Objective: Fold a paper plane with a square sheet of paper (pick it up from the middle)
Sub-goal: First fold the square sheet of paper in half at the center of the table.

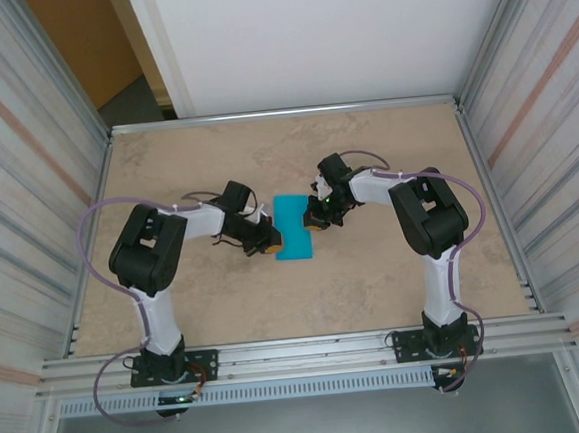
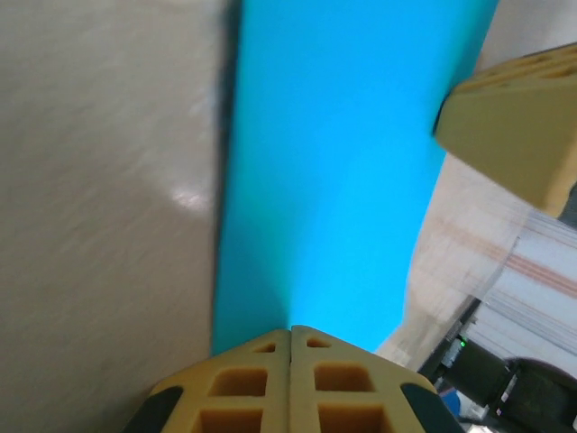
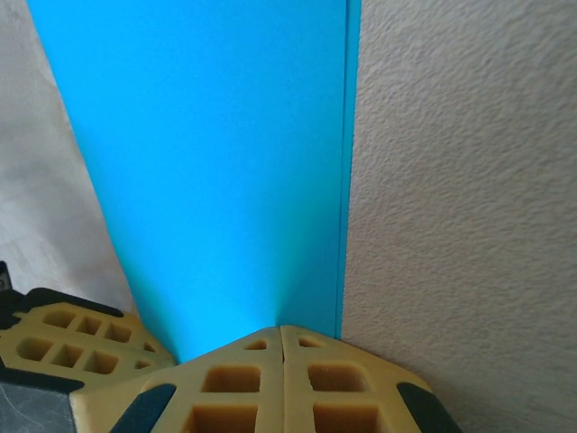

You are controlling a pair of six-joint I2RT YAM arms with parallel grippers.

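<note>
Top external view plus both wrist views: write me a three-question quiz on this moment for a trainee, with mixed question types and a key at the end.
1. True or false: the left gripper has its jaws spread wide.
2. Where is the teal sheet of paper? A) on the table, between the two grippers; B) beside the left arm's base; C) against the far wall.
3. Fill in: the right gripper has its jaws ____.
Key: 1 false; 2 A; 3 shut.

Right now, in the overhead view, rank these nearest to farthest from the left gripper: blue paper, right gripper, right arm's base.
1. blue paper, touching the left gripper, on its right
2. right gripper, across the paper
3. right arm's base, table's near edge
</note>
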